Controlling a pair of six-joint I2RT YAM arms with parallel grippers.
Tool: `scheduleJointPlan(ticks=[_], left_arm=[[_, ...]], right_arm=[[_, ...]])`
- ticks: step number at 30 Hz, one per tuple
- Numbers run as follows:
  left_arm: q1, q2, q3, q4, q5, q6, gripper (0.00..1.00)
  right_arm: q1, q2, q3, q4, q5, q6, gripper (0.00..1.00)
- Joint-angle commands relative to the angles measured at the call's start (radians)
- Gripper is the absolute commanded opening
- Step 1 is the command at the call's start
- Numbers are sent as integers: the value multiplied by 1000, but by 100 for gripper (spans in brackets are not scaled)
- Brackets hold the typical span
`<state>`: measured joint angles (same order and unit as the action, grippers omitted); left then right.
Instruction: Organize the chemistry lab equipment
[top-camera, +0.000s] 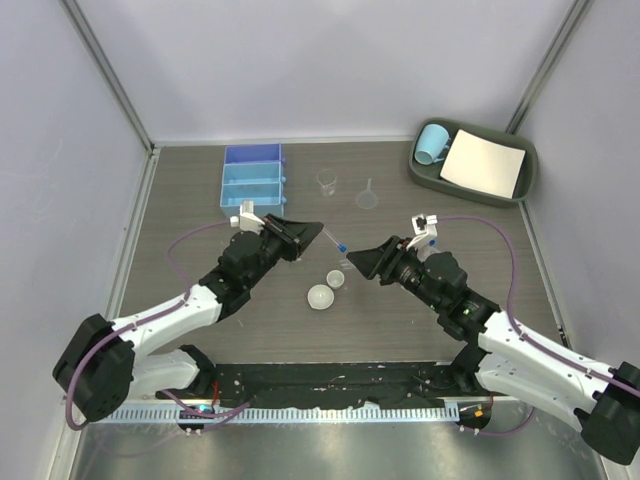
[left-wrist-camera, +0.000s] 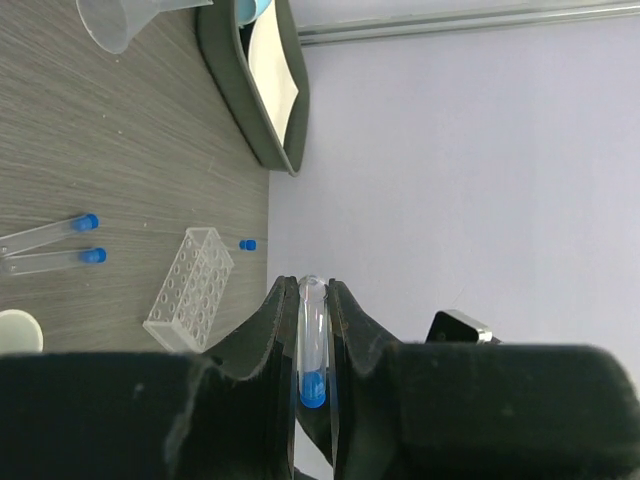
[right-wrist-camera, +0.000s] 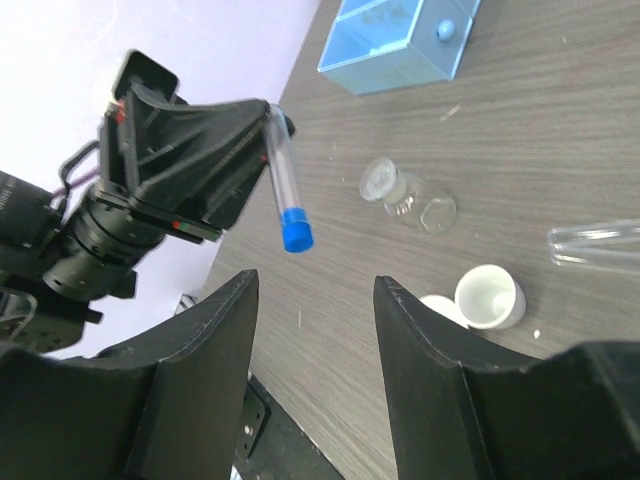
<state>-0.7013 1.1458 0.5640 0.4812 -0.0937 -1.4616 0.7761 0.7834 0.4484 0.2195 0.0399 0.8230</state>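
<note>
The left gripper (top-camera: 312, 232) is clamped nearly closed on a blue-capped tube (right-wrist-camera: 283, 180), which it holds off the table. In the overhead view the cap end juts toward four o'clock. The right gripper (right-wrist-camera: 315, 285) stands about half open and holds nothing. It sits near the cap at five o'clock, seemingly not touching. Two white dishes (top-camera: 319, 297) lie at six o'clock of the tube.

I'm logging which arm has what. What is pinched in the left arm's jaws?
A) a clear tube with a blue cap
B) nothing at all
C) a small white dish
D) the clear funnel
A: the tube sits clamped between the left arm's jaws, and the right wrist view shows its blue cap sticking out of them.
</note>
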Motion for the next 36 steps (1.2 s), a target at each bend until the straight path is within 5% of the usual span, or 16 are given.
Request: scheduleJointPlan(ticks=[1, 36], left_arm=[[6, 28, -10, 168, -24, -34, 2], [33, 37, -81, 276, -1, -78, 0]], right_arm=[[8, 11, 23, 170, 51, -13, 55], [48, 209, 101, 302, 52, -8, 40]])
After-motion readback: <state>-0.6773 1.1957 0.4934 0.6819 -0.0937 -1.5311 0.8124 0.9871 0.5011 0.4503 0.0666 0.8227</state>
